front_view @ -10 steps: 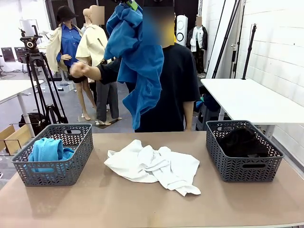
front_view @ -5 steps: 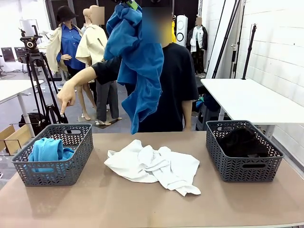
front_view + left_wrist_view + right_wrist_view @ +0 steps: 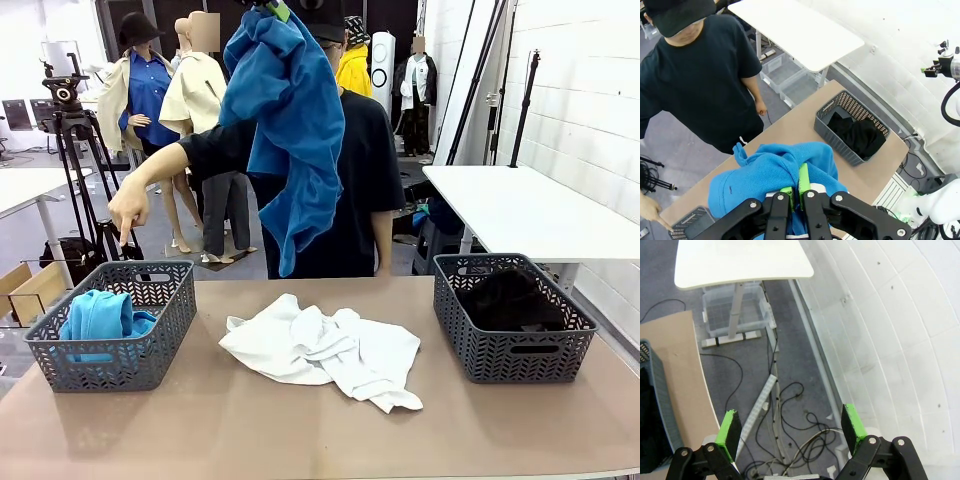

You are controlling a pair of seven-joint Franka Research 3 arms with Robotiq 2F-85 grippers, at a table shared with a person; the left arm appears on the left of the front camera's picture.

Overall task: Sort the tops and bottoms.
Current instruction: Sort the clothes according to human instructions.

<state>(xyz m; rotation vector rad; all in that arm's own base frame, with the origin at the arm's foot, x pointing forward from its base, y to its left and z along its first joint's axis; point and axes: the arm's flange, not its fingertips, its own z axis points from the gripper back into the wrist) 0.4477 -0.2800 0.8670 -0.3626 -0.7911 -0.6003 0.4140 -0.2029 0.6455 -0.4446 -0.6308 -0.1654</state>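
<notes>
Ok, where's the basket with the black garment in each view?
Front view: the basket at right end of the table, black garment inside.
Left wrist view: basket centre right.
Right wrist view: basket at left edge.
Shared landmark: the white side table near it.

Looks like a robot lab or test studio: camera tripod (image 3: 63, 95) standing at the side, plain white tables (image 3: 520, 210), bare white block wall (image 3: 590, 90), loose cables (image 3: 777, 385) lying across a grey floor (image 3: 670, 270), clear storage boxes (image 3: 735, 315) under one table.
</notes>
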